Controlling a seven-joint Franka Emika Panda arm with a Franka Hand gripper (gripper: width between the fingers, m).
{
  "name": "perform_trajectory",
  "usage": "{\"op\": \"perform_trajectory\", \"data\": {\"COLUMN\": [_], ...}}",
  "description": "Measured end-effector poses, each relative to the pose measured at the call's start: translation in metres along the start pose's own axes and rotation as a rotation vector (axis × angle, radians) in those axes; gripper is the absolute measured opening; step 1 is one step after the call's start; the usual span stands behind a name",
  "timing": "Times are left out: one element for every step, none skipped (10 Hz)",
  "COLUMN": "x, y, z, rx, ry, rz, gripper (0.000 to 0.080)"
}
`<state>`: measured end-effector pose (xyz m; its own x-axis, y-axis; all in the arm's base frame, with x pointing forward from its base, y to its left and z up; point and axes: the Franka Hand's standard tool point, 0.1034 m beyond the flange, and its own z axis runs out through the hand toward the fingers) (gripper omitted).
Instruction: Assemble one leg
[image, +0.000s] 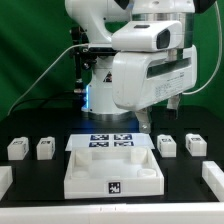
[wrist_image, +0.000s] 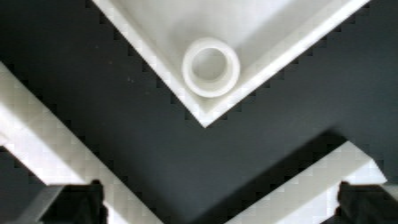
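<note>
Four small white legs with tags stand on the black table in the exterior view: two at the left (image: 17, 148) (image: 45, 148) and two at the right (image: 167, 145) (image: 195, 144). My gripper (image: 171, 107) hangs well above the table near the white tray's front right corner and holds nothing. In the wrist view the gripper (wrist_image: 214, 206) is open, with one dark fingertip (wrist_image: 64, 205) at each side of the frame. Between and beyond them lies a white corner with a round hole (wrist_image: 210, 68). No leg shows in the wrist view.
A large flat white tray-like piece (image: 80, 172) with raised rims lies at the front centre. The marker board (image: 110, 140) lies just behind it. White parts sit at the front left (image: 5, 180) and front right (image: 213, 178) edges. The robot's base stands behind.
</note>
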<state>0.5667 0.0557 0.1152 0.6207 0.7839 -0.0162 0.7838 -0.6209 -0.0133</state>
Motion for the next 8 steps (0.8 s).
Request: {"op": "perform_trajectory", "data": {"x": [0.0, 0.0, 0.0, 0.0, -0.0001, -0.0001, -0.0001, -0.0001], "y": [0.0, 0.0, 0.0, 0.0, -0.0001, -0.0001, -0.0001, -0.0001], "z": [0.0, 0.0, 0.0001, 0.0001, 0.0002, 0.0003, 0.0003, 0.0004], "rx": [0.0, 0.0, 0.0, 0.0, 0.0, 0.0, 0.0, 0.001], "ry": [0.0, 0.0, 0.0, 0.0, 0.0, 0.0, 0.0, 0.0], "rz": [0.0, 0.0, 0.0, 0.0, 0.0, 0.0, 0.0, -0.012], "gripper": [0.065, 0.065, 0.065, 0.065, 0.065, 0.065, 0.065, 0.065]}}
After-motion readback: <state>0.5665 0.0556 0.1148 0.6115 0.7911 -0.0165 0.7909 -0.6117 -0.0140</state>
